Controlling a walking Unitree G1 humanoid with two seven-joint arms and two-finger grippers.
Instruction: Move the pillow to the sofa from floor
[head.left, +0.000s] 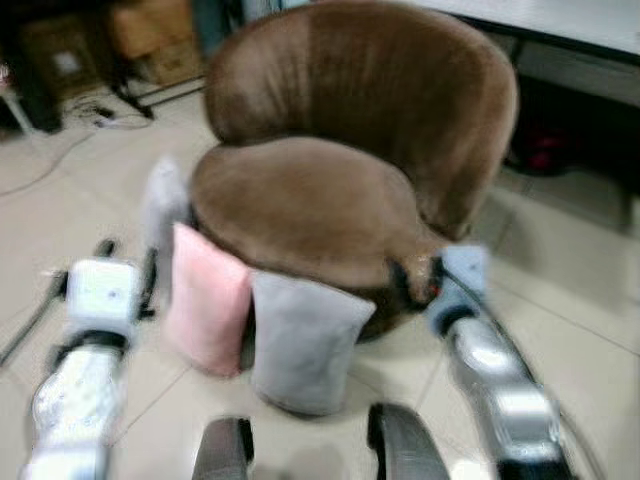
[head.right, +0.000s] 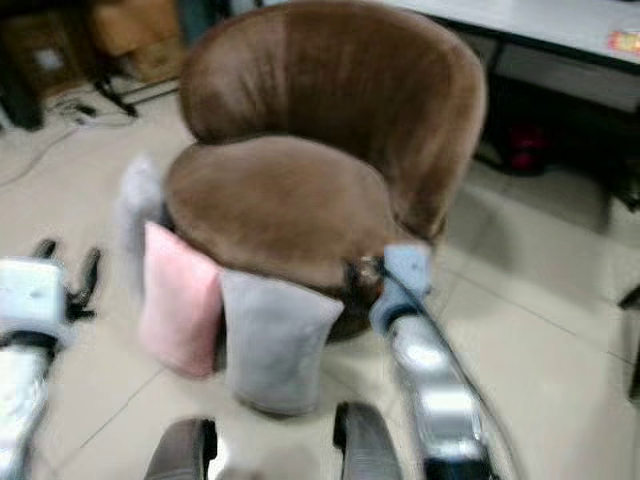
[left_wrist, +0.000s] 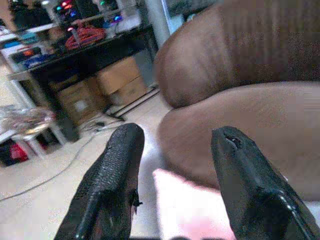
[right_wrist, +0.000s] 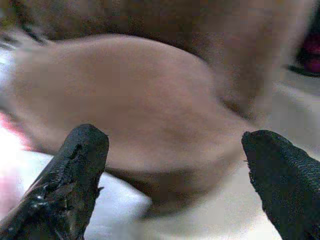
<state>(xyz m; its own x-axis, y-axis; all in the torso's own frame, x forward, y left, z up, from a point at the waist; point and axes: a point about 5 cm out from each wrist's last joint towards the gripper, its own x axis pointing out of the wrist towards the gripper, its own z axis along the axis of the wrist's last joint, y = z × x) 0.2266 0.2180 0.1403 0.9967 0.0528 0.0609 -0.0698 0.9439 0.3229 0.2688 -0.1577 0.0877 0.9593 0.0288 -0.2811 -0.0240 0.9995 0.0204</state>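
Against the front of the round brown sofa (head.left: 330, 170), three pillows stand on edge on the tiled floor (head.left: 570, 300): a pink pillow (head.left: 207, 298) in the middle, a grey pillow (head.left: 303, 342) touching it on the robot's right, and a paler pillow (head.left: 163, 203) tucked further round on the robot's left. They lean on the sofa base, which is likely why they stay upright instead of lying flat. The seat cushion above them has nothing on it, so no pillow has been moved yet.

Both arms are raised forward at about pillow height, one to each side of the group, which looks like the approach to a pick. The left gripper (head.left: 125, 265) sits just beside the pink pillow's outer edge, fingers spread wide and holding nothing; its wrist view shows the pink pillow low between the two black fingers (left_wrist: 117, 175), near but not enclosed. The right gripper (head.left: 420, 282) hangs near the sofa's front rim, beside the grey pillow's upper corner, also wide open and empty; its wrist view looks mostly at the sofa seat, with the grey pillow low between the fingers, toward the one nearer the pink. Motion blur softens the arms, so exact contact is hard to judge.
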